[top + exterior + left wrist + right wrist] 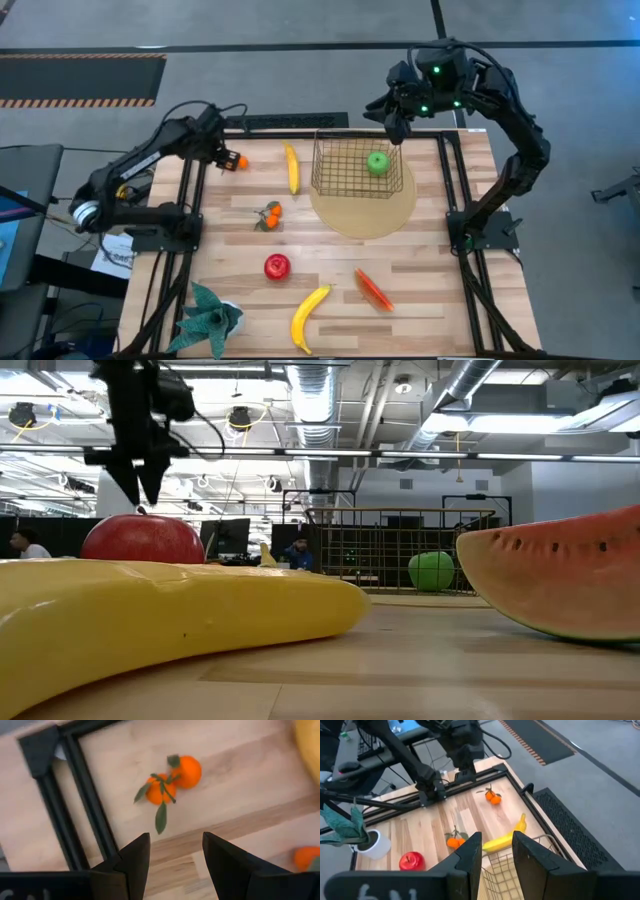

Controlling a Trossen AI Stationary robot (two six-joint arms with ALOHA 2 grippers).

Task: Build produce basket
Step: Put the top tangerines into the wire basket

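The gold wire basket (pixel 350 166) stands on a round tan mat (pixel 368 208), with a green apple (pixel 377 162) inside it. My left gripper (pixel 172 855) is open and empty, hovering above an orange cluster with leaves (pixel 172 777) at the table's far left (pixel 238 161). My right gripper (pixel 496 852) is open and empty above the basket's far edge (pixel 520 865). On the table lie a banana (pixel 291 168), a second orange cluster (pixel 270 214), a red apple (pixel 277 266), another banana (pixel 308 316) and an orange-red slice (pixel 372 288).
A teal spiky plant in a white pot (pixel 210 318) stands at the near left corner. A black frame rail (pixel 85 800) runs along the table's edge beside the orange cluster. Bare wood lies between the red apple and the mat.
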